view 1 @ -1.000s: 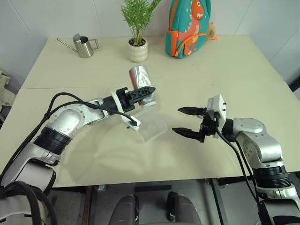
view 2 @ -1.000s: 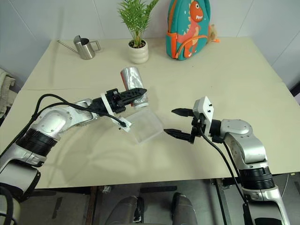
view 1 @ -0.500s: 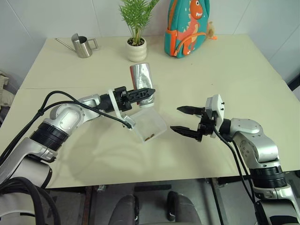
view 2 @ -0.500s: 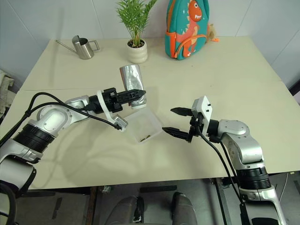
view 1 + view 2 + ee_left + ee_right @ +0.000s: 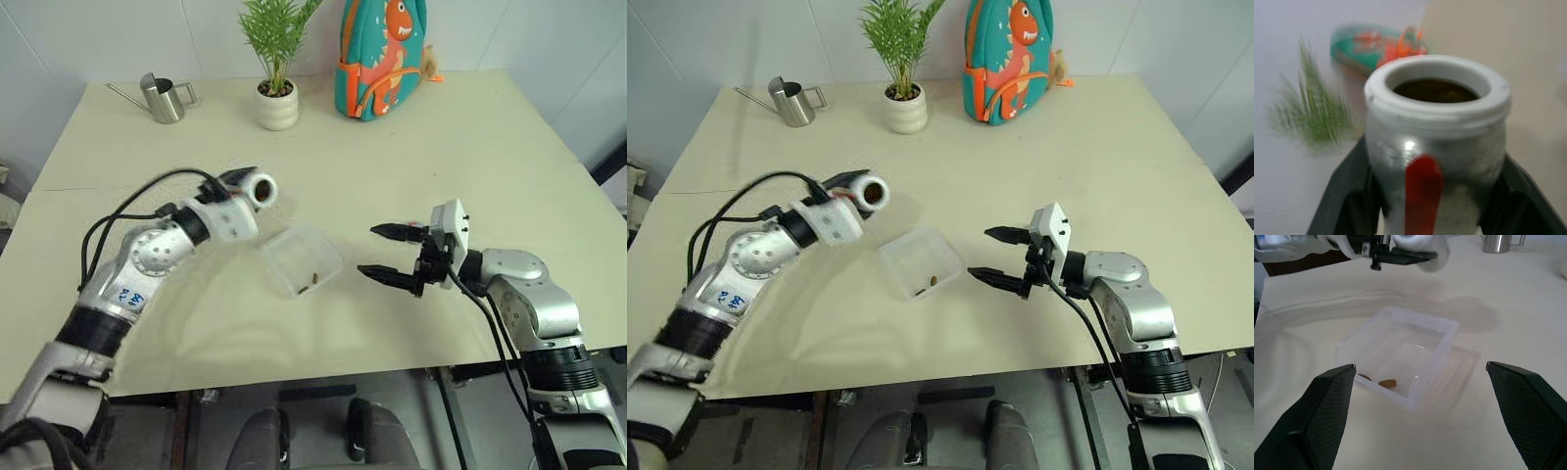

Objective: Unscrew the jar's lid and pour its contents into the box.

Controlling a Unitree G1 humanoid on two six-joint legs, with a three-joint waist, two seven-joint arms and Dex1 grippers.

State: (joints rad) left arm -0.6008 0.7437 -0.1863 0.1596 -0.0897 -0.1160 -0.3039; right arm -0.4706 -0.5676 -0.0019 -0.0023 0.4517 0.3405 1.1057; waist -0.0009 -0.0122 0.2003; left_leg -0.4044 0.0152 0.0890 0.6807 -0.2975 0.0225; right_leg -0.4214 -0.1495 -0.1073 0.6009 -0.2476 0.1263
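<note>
jar [image 5: 1435, 166]: silver, red stripe | box [image 5: 1400, 347]: clear | contents [image 5: 1386, 382]: brown

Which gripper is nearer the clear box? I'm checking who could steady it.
Right. The right gripper hovers open just beside the box, facing it. The left gripper, shut on the jar, is lifted away toward the watering-can side.

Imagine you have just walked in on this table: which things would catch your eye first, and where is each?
The bright teal backpack with an orange dinosaur stands at the table's far edge, beside a green potted plant in a white pot. Nearer the middle, the left end effector holds the small silver-grey jar with a red stripe, open, by the clear plastic square box, where a few tiny brown pieces lie in a corner.
</note>
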